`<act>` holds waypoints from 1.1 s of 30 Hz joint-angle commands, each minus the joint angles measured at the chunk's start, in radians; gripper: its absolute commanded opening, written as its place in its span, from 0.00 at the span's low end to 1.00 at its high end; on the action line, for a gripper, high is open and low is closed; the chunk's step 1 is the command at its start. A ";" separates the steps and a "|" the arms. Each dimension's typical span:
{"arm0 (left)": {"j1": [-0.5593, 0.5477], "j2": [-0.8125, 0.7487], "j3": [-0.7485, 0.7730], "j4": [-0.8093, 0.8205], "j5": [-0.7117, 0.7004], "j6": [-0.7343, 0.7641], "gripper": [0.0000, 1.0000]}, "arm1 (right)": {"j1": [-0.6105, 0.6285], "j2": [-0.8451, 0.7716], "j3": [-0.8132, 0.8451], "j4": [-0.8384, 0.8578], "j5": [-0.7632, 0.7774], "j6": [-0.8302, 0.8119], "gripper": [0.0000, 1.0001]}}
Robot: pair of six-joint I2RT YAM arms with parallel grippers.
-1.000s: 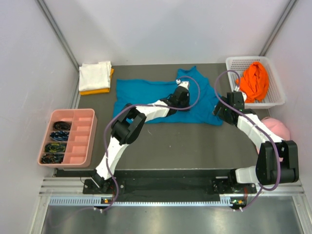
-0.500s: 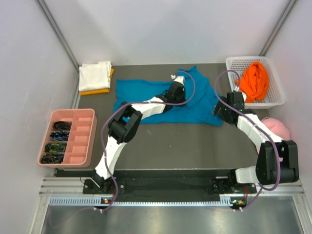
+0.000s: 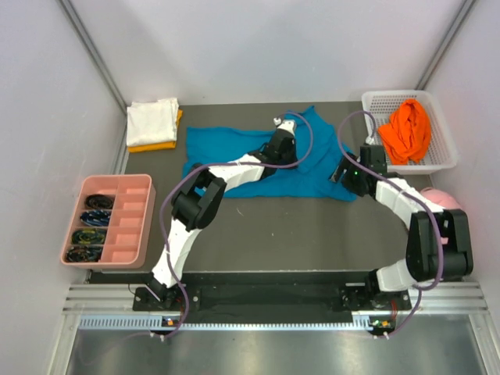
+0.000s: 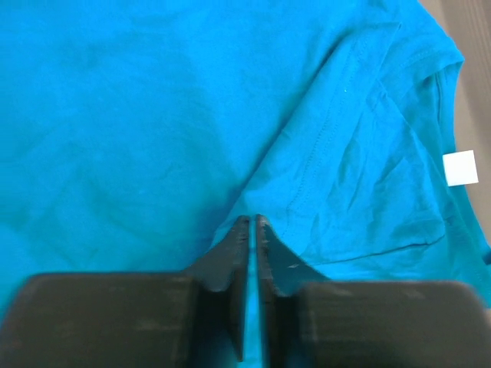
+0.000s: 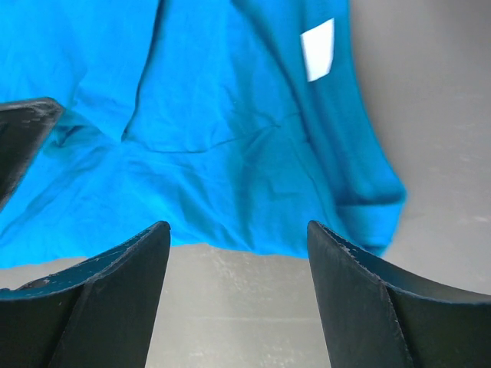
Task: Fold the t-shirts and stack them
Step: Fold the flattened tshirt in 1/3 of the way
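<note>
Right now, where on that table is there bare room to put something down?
Widest: the near mat between the teal-blue shirt, the pink tray and the right arm. A thin strip lies behind the shirt. Crowded: the right side, around basket and pink cap.

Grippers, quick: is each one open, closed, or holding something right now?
Left gripper: closed, holding nothing, over the teal-blue t-shirt.
Right gripper: open, holding nothing, over the shirt's edge.

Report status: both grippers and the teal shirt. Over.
Left gripper jaws shut above teal shirt. Right gripper jaws open at its edge. Shirt spread out, rumpled. No clutter on it.
</note>
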 commanded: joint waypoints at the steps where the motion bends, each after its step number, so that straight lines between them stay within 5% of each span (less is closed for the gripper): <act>1: 0.044 -0.150 -0.043 0.017 -0.064 0.041 0.20 | 0.018 0.066 0.088 0.087 -0.083 0.012 0.72; 4: 0.099 -0.216 -0.126 0.017 -0.078 0.030 0.33 | 0.058 0.129 0.146 0.093 -0.099 0.012 0.72; 11: 0.193 -0.394 -0.338 0.017 -0.194 0.047 0.84 | 0.149 0.217 0.273 0.079 -0.096 0.005 0.72; 33: 0.251 -0.540 -0.516 -0.035 -0.249 0.053 0.88 | 0.196 0.464 0.381 0.188 -0.205 0.091 0.69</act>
